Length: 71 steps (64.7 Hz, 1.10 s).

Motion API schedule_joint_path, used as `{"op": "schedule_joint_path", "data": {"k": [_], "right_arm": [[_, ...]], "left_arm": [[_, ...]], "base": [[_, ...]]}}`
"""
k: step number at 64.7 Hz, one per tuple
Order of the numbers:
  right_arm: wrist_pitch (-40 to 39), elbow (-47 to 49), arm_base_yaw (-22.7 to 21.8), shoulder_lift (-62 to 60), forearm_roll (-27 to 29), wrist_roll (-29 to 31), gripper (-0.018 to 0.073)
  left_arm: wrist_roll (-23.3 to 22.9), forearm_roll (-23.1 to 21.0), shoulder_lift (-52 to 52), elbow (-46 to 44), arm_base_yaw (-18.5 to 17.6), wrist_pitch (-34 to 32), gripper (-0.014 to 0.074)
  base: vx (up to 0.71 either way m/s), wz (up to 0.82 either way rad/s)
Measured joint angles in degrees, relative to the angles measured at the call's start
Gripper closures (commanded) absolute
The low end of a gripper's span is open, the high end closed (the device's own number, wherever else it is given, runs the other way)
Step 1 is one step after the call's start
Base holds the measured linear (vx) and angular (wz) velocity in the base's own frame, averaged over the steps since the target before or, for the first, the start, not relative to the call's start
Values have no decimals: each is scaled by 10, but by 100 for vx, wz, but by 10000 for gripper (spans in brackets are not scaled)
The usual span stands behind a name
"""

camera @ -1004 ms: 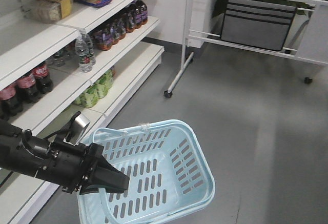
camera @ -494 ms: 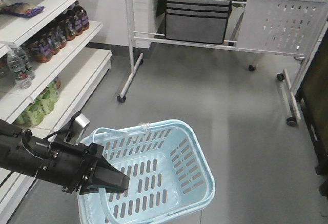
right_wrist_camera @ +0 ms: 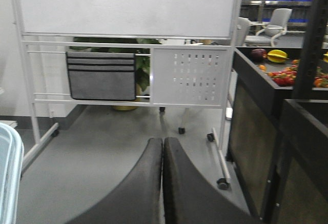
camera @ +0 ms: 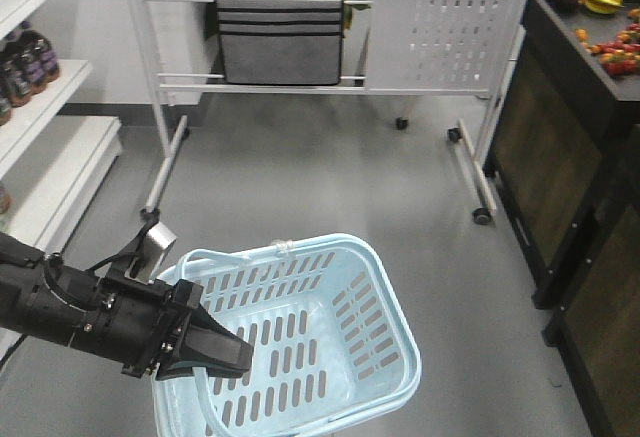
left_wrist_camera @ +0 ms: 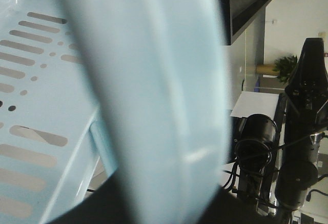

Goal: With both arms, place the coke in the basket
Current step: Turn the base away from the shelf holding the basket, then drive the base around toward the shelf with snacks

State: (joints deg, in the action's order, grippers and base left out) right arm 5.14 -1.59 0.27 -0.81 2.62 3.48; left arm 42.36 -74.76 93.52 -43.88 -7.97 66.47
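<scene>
The left gripper (camera: 238,359) has its jaws clamped on a hoop handle (left_wrist_camera: 154,80) of the light blue basket (camera: 320,240), which hangs low in front of the robot over the grey floor (camera: 330,177). The right gripper (right_wrist_camera: 162,145) has its jaws pressed together on nothing, just right of the basket's rim, pointing at a white wheeled rack (right_wrist_camera: 189,75) with a grey pouch (right_wrist_camera: 101,76)

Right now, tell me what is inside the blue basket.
Nothing shows inside the basket: only its bare slotted bottom, no coke. The left gripper, fingers shut on the basket, covers the near-left corner, so that patch cannot be checked.
</scene>
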Motion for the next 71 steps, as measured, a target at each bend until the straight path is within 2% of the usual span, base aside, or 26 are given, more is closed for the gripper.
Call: {"op": "schedule_joint_path", "data": {"k": [29, 71], "right_arm": [[0, 0, 0, 0, 0, 0, 569], [0, 0, 0, 0, 0, 0, 569]], "left_arm": [[0, 0, 0, 0, 0, 0, 603], [0, 0, 0, 0, 0, 0, 603]], "base": [[10, -25], [16, 0]]}}
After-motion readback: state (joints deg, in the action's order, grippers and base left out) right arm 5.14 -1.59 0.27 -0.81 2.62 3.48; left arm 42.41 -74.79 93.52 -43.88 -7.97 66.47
